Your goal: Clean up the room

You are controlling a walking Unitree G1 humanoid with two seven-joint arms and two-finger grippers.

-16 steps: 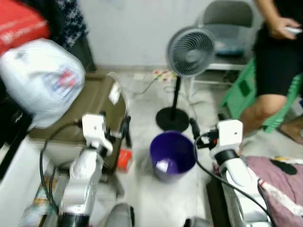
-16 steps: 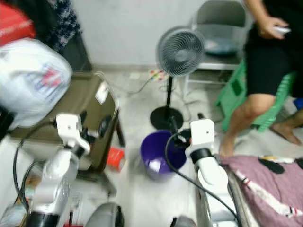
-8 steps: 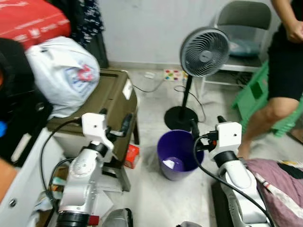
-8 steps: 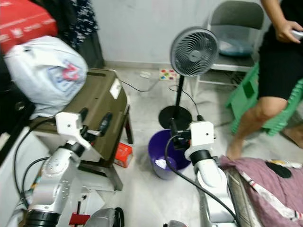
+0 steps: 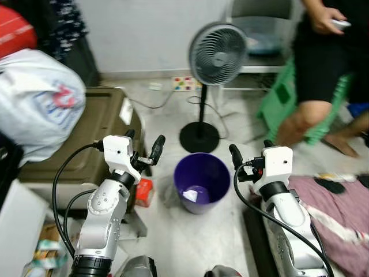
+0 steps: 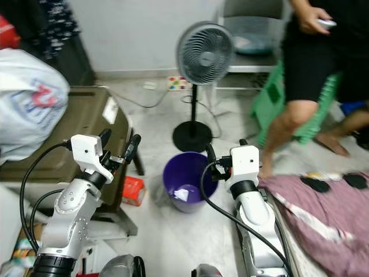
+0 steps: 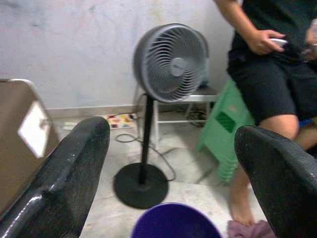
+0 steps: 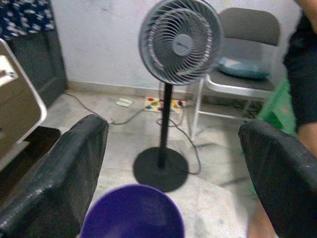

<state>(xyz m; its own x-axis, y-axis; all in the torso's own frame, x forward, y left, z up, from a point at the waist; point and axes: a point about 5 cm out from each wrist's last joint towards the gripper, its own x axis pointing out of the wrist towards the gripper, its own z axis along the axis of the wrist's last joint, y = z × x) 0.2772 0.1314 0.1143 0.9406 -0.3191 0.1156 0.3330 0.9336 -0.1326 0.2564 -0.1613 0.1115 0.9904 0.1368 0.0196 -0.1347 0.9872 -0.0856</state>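
A purple bin (image 5: 200,182) stands on the pale floor just ahead of me, with a white scrap (image 5: 190,195) lying inside. Its rim also shows low in the left wrist view (image 7: 176,220) and the right wrist view (image 8: 132,210). My left gripper (image 5: 143,143) is raised to the bin's left, open and empty. To the bin's right my right gripper (image 5: 251,150) is held up, also open and empty. A small red box (image 5: 144,191) lies on the floor beside the brown trunk (image 5: 86,133).
A standing fan (image 5: 218,55) rises right behind the bin, with a power strip (image 5: 184,85) and cables around it. A person (image 5: 317,69) sits on a green stool at the right. A white bag (image 5: 34,101) rests on the trunk. A pink cloth (image 5: 340,213) lies at the lower right.
The camera has swung, so the whole scene sits further left than half a second ago. Both grippers hold the same raised, open pose.
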